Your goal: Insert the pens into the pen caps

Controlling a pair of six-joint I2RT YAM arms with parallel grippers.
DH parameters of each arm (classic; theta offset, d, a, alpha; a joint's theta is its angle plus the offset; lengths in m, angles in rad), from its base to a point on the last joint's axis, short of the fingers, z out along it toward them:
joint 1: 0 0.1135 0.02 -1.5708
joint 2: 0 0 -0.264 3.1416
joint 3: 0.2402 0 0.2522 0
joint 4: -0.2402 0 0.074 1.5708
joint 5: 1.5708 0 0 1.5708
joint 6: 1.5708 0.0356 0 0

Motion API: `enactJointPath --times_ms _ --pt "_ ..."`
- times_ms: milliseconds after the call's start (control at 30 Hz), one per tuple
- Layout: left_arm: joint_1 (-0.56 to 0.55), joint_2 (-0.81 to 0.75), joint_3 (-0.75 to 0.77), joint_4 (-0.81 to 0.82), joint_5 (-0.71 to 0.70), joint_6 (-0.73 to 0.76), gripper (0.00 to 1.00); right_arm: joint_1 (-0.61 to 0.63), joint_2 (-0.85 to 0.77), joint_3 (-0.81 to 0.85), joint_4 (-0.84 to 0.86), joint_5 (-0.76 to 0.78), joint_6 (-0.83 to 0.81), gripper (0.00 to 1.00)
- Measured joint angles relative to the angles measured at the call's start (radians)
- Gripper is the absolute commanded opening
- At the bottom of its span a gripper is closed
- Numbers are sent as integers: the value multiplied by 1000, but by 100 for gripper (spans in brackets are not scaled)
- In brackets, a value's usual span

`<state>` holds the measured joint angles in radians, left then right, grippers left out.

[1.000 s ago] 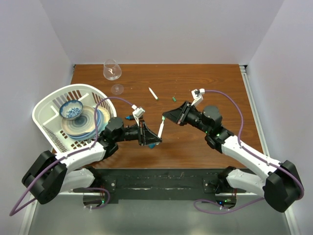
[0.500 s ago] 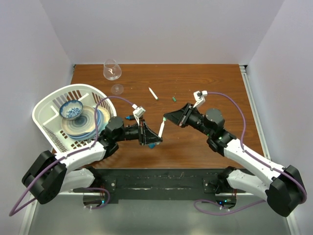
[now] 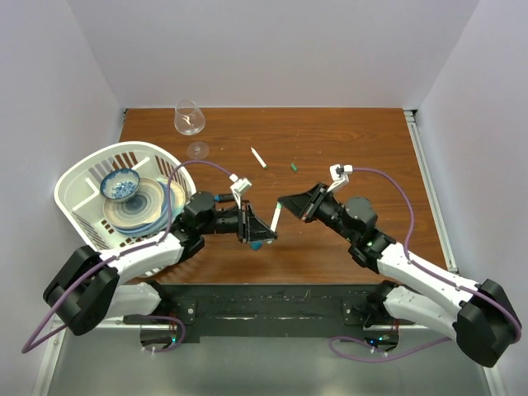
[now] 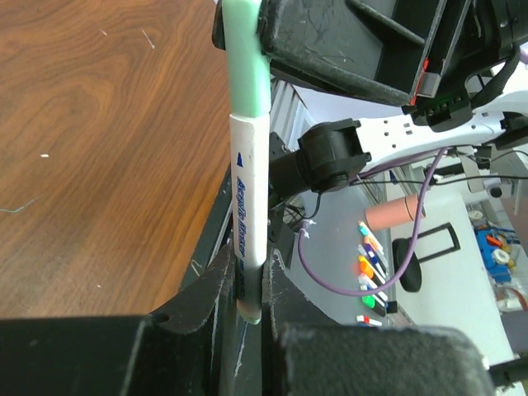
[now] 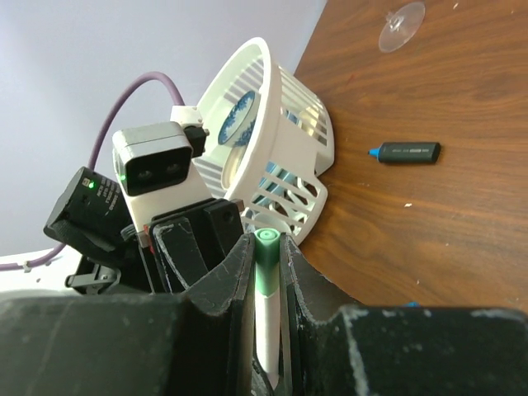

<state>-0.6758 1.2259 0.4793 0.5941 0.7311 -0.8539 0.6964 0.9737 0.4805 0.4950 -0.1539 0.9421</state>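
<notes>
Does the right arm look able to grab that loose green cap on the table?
Likely within reach, since nothing blocks the green cap, but the right gripper is shut on a pen.

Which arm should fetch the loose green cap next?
Right, probably. The green cap lies just beyond the right end effector, on its side; the left end effector sits farther back. Both are shut on the same pen, so the right must release first.
</notes>
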Motion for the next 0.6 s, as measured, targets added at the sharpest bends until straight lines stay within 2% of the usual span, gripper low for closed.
enactJointPath --times_ms 133,200,333,367,433,567,600 --pt "-3 17 19 -19 18 0 0 20 -28 -37 27 47 0 1" --pt "-7 18 29 -37 24 2 0 25 -50 -58 38 62 2 6" --pt "-12 17 46 -40 50 13 0 29 -103 -69 24 73 13 36" --pt "-12 16 49 -34 53 16 0 31 -121 -67 11 69 20 47" --pt "-6 10 64 -6 45 19 0 51 -153 -61 -37 35 32 54" --pt "2 -55 69 29 40 27 0 71 -200 0 -173 23 26 76" --pt "2 -77 69 29 42 29 0 71 -214 22 -203 24 20 79"
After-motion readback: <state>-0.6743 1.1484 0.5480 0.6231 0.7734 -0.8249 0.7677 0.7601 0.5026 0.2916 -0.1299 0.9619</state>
